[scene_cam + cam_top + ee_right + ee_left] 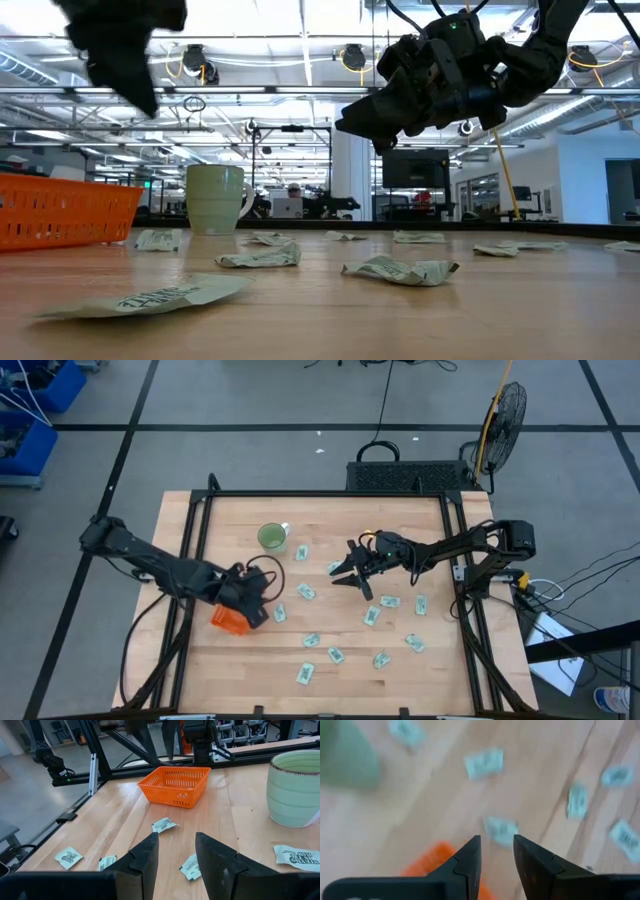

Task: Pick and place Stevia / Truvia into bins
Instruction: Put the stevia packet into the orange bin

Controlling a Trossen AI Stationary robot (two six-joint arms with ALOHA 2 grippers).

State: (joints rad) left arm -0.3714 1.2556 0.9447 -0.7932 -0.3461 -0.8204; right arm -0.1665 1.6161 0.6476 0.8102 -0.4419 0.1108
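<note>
Several white-and-green Stevia packets [372, 615] lie flat, scattered over the wooden table's middle and right; others show in the low view [400, 270]. The orange bin [228, 620] stands on the table at the left, also in the right wrist view [175, 785]. My left gripper [260, 608] hangs open above the bin's right edge [427, 865], nothing between its fingers [497, 855]; one packet [501, 830] lies on the table just beyond them. My right gripper [340, 573] is open and empty [176, 852], raised over the table's middle, pointing toward the bin.
A round green cup [272, 537] stands on the table behind the bin, near the far edge [215, 198]. A black frame [320, 494] borders the table. Beyond the far edge stand a black case [405, 475] and a floor fan [505, 410].
</note>
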